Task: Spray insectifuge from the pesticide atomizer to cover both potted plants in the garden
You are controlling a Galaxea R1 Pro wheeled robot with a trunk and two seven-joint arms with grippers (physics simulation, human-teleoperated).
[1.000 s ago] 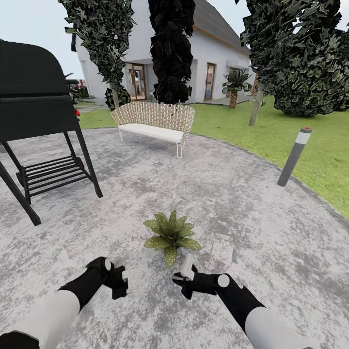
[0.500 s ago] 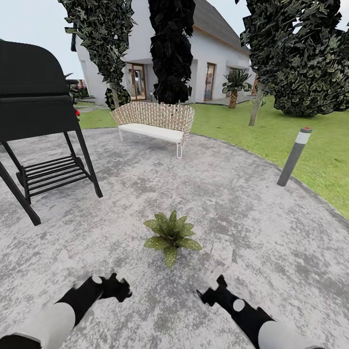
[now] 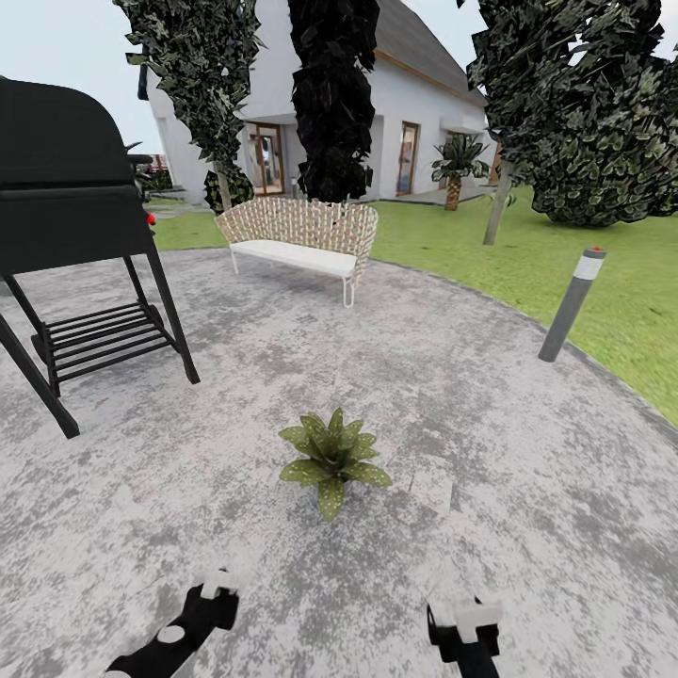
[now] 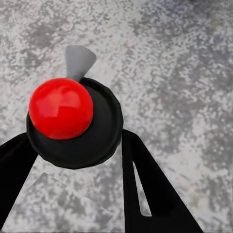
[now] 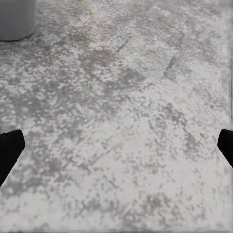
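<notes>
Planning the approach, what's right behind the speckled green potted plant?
Bare mottled grey stone patio, then a white-cushioned wicker bench farther back. The plant's leaves cover its pot.

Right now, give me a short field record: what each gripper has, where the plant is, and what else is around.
left gripper: shut on the pesticide atomizer, whose red top faces the wrist camera
right gripper: open, nothing between its fingers, over bare patio
potted plant: on the patio ahead of both arms, untouched
second plant: not identified here
grill: ahead to the left
wicker bench: far edge of the patio
bollard lamp: right, at the lawn's edge
</notes>
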